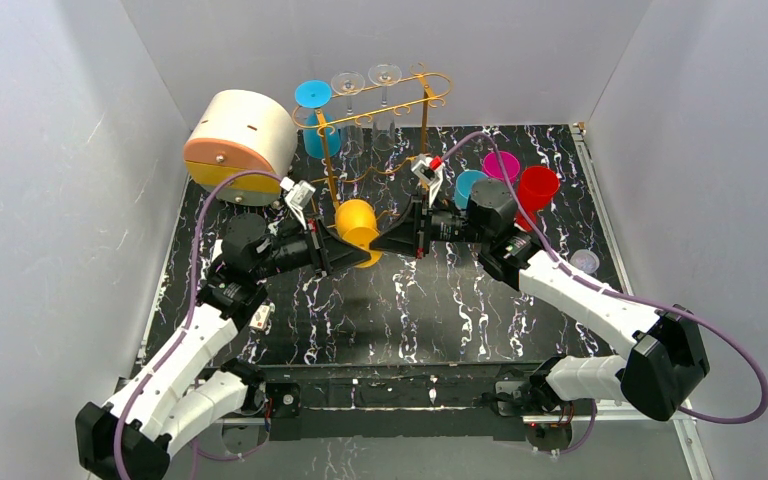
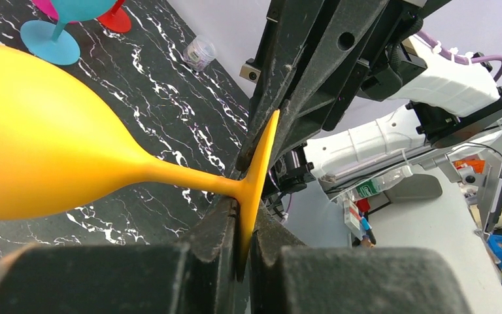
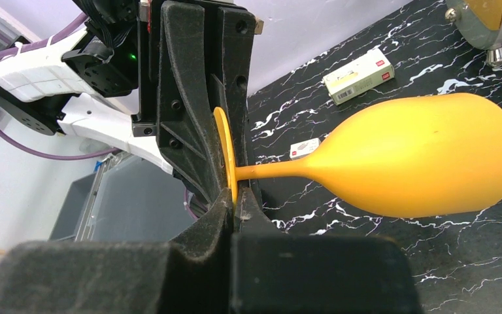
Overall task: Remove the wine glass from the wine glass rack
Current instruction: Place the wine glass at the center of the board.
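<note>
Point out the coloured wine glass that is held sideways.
The yellow wine glass, its foot pinched by the left hand and right hand. The cyan glass, magenta glass and red glass stand upright; the blue glass hangs on the rack.

Mid-table, wine glass tipped sideways, just before the wine glass rack — drawer box left of rack, stemmed cups right.

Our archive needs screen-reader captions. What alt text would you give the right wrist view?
A yellow-orange plastic wine glass is held sideways, its flat foot pinched by both the right gripper below and the left gripper above. Behind it are a black marbled table and a small white box.
</note>
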`<move>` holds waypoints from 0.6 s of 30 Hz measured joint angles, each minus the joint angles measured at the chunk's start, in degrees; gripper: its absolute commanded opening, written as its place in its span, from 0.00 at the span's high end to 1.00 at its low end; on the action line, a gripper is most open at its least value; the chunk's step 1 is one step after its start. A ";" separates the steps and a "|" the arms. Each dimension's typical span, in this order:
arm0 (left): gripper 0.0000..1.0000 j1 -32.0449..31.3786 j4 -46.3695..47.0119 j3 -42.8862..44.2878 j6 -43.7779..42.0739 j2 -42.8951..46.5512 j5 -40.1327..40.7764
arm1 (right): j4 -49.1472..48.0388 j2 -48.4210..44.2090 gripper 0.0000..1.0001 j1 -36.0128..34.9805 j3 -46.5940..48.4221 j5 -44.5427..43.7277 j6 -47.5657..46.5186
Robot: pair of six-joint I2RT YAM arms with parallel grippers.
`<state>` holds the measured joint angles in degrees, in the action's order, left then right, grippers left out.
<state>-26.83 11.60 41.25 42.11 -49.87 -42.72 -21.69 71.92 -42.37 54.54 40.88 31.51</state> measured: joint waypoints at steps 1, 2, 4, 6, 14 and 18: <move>1.00 -0.09 0.04 -0.33 -0.15 0.42 0.37 | 0.04 0.00 0.92 -0.04 -0.02 0.00 0.00; 1.00 -0.17 0.04 -0.55 -0.33 0.79 0.61 | 0.11 0.00 0.90 -0.11 -0.04 0.02 0.00; 1.00 -0.37 0.11 -1.16 -0.96 1.88 1.25 | 0.09 0.00 0.83 -0.20 -0.04 0.02 -0.02; 1.00 -0.46 0.07 -1.68 -1.81 3.04 1.66 | -0.02 0.00 0.66 -0.52 -0.04 0.00 -0.02; 1.00 -1.20 0.74 -5.35 -11.96 8.22 -2.38 | -1.16 -0.31 0.37 -0.68 -0.42 0.02 0.00; 1.00 -1.27 0.11 -6.54 -16.87 11.69 -2.45 | -1.44 -1.25 0.33 -0.98 -0.90 0.11 0.15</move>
<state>-28.10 11.70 34.72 25.23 -38.17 -45.17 -23.14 70.67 -43.35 53.65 40.99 31.66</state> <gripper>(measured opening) 0.037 0.642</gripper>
